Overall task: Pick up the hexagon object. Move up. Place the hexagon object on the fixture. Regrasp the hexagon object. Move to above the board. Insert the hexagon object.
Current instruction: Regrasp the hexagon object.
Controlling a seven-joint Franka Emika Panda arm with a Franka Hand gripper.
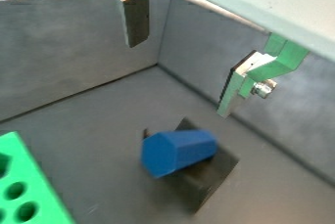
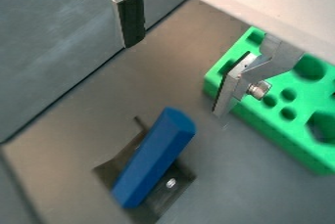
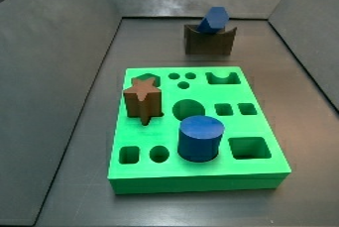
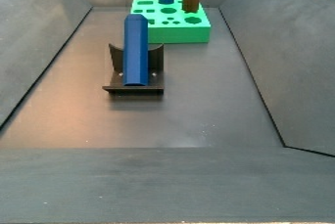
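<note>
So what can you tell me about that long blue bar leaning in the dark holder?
The hexagon object is a slim blue bar with flat facets and a six-sided end face, smooth and plastic-looking. It leans tilted in the fixture, its lower end seated in the base and its upper part resting in the notch. Only the fixture touches it. The gripper is open and apart from it, and the green board lies farther off.

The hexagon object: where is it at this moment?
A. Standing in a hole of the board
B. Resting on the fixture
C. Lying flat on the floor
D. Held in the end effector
B: the hexagon object leans in the fixture, while the end effector is above it, open and empty.
</note>
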